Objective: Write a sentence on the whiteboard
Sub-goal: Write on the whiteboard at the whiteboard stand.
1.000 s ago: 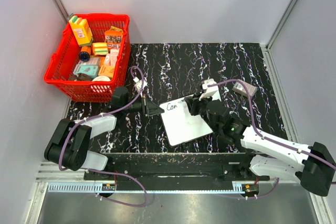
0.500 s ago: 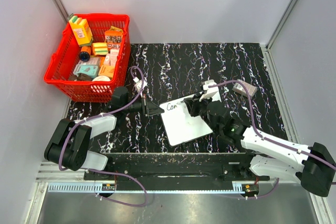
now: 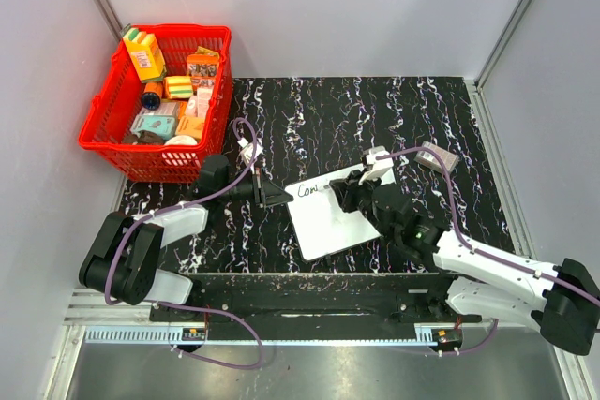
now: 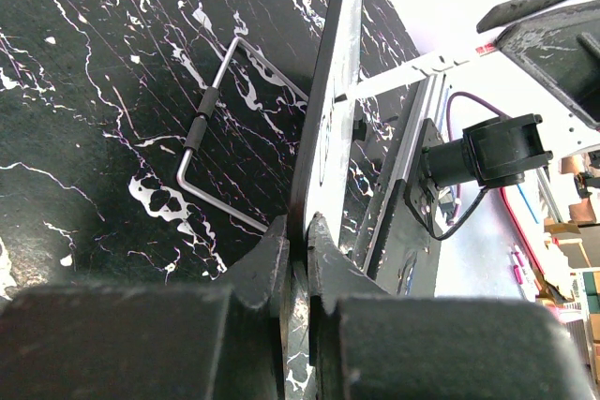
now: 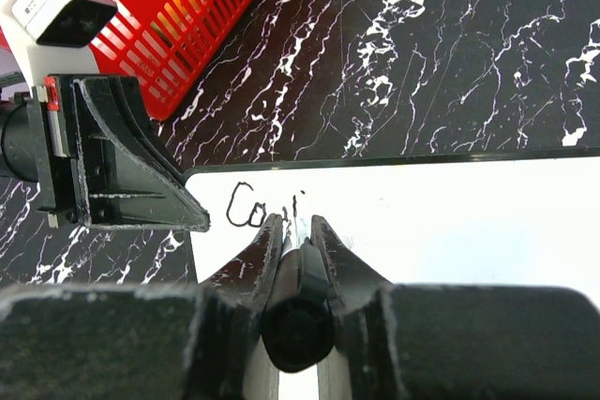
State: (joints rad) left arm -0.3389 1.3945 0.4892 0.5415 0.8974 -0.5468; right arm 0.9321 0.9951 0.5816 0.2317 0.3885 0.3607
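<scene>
Board (image 3: 321, 228) at centre, our left gripper (image 4: 298, 229) clenched on its left edge. Our right gripper (image 5: 297, 224) pinches marker (image 5: 300, 297), tip just right of sentence (image 5: 255, 207) start. Blank board lies rightward; we write along far edge.

My left gripper (image 4: 298, 231) and right gripper (image 5: 298, 227) both clamped tight, arms low, outstretched, angled inward toward each other.
</scene>
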